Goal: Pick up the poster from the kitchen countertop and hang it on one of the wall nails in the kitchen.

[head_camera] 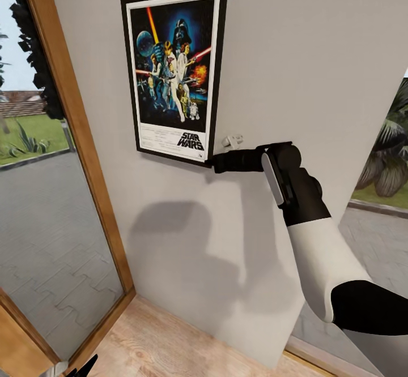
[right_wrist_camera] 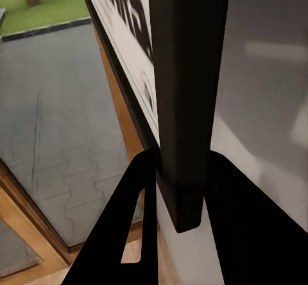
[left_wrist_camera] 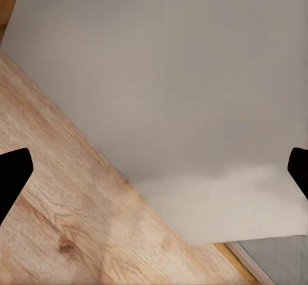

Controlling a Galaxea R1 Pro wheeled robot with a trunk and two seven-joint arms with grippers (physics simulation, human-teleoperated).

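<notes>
The poster (head_camera: 173,71) stands upright and just in front of the pale grey wall (head_camera: 294,65), black frame, Star Wars artwork facing me. My right gripper (head_camera: 218,163) reaches in from the right and is shut on the frame's lower right corner. In the right wrist view the dark frame edge (right_wrist_camera: 186,73) sits between the two black fingers (right_wrist_camera: 131,208). My left gripper (left_wrist_camera: 154,176) hangs low over the wood floor, open, with nothing between its fingers; its tip (head_camera: 85,365) shows at the head view's bottom left. The wall nails are hidden, and the kitchen countertop is out of view.
A wood-framed glass wall (head_camera: 85,156) stands left of the panel, with paving and grass outside. A small white fitting (head_camera: 232,141) sticks out of the wall just above my right gripper. Light plank floor (head_camera: 170,343) runs along the wall's foot. More glass lies right of the panel (head_camera: 385,218).
</notes>
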